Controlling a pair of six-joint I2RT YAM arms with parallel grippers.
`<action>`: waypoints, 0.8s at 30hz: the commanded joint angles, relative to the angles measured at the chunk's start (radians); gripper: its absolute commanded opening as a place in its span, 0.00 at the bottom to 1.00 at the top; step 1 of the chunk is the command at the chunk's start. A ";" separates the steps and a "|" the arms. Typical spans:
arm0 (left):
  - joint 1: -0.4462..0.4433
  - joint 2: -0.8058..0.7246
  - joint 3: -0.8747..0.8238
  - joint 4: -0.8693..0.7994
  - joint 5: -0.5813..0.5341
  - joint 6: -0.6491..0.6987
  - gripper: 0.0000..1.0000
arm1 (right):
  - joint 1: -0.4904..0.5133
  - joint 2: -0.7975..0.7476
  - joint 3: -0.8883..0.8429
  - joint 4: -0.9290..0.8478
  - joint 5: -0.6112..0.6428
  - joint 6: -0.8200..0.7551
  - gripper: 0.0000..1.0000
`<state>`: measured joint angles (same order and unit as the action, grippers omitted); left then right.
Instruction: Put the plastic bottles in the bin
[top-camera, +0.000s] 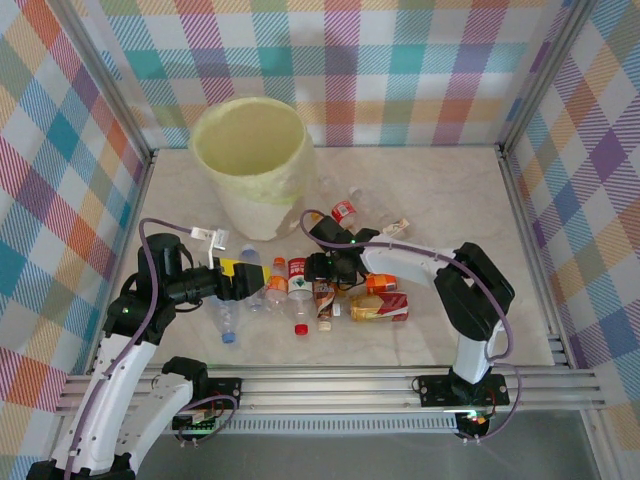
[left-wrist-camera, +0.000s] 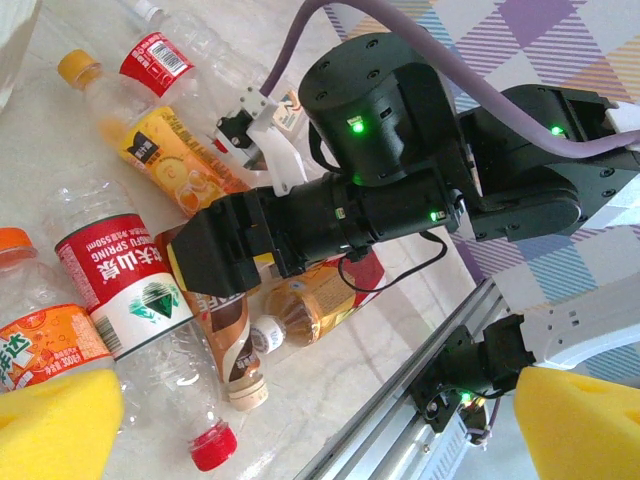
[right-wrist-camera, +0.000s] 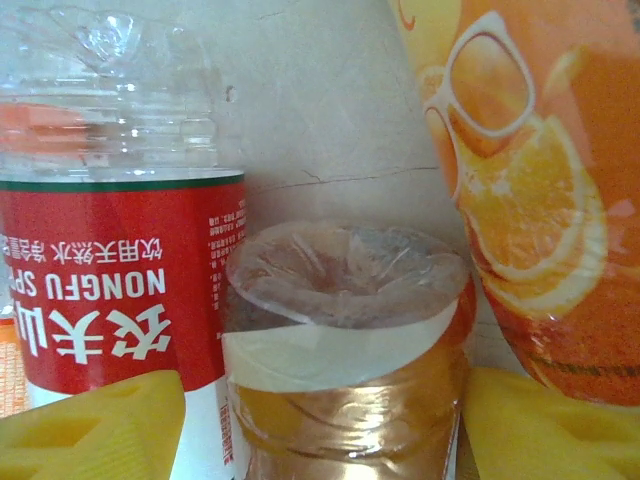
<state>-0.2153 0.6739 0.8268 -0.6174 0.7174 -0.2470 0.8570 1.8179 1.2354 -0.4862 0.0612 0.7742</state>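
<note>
Your right claw stands apart astride the amber bottle, likely light, thin-walled and slick, so squeeze its middle gently.

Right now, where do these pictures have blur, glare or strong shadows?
Top external: even light, soft shadows, sharp throughout. Left wrist: the yellow foam fingertips are blurred, and the top-left corner is overexposed. Right wrist: the red-labelled clear plastic bottle reads sharply; the amber plastic bottle shows slight glare.
</note>
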 joint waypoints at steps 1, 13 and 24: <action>-0.009 -0.005 -0.007 0.025 0.020 -0.006 1.00 | 0.005 0.025 0.016 0.009 0.009 0.010 0.73; -0.009 -0.002 -0.007 0.024 0.011 -0.005 1.00 | 0.004 0.059 0.015 0.032 0.007 0.001 0.67; -0.010 0.004 -0.002 0.017 0.007 -0.019 1.00 | 0.004 0.033 0.014 0.036 0.031 -0.023 0.60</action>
<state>-0.2157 0.6788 0.8268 -0.6178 0.7166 -0.2508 0.8570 1.8748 1.2362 -0.4557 0.0692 0.7700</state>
